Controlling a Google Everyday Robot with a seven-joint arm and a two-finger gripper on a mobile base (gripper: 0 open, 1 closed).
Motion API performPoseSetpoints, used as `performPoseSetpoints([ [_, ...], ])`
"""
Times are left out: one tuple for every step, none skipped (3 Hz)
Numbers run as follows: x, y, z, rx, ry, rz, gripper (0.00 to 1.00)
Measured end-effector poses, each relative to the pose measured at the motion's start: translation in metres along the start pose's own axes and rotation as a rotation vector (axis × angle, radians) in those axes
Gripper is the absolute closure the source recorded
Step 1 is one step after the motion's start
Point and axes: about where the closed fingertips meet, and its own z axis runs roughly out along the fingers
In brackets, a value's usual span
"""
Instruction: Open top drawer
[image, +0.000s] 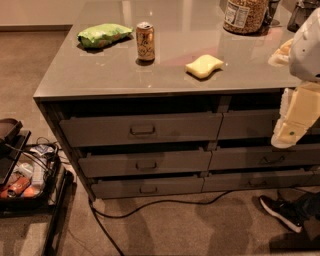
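Note:
The top drawer (100, 131) is the widest, tallest grey-brown front in the left column, just under the countertop. Its small rectangular pull handle (142, 130) sits at its centre. The drawer front sits level with the one to its right. My arm comes down from the upper right edge, and my gripper (287, 134), white and cream, hangs in front of the right-hand top drawer front (245, 125). It is well to the right of the handle and not touching it.
Two shallower drawers (145, 164) lie below. On the counter (70, 75) are a green bag (104, 35), a can (145, 41), a yellow sponge (204, 66) and a jar (245, 16). A black cable (150, 204) crosses the floor. A cart (25, 175) stands left; a shoe (281, 212) right.

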Motion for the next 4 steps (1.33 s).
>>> performPoseSetpoints([
  [0.0,0.0,0.0,0.0,0.0,0.0,0.0],
  [-0.009,0.009,0.013,-0.012,-0.051,0.006,0.0],
  [-0.022,0.02,0.027,-0.036,-0.095,0.0,0.0],
  [-0.049,0.023,0.054,-0.023,-0.119,0.003,0.0],
])
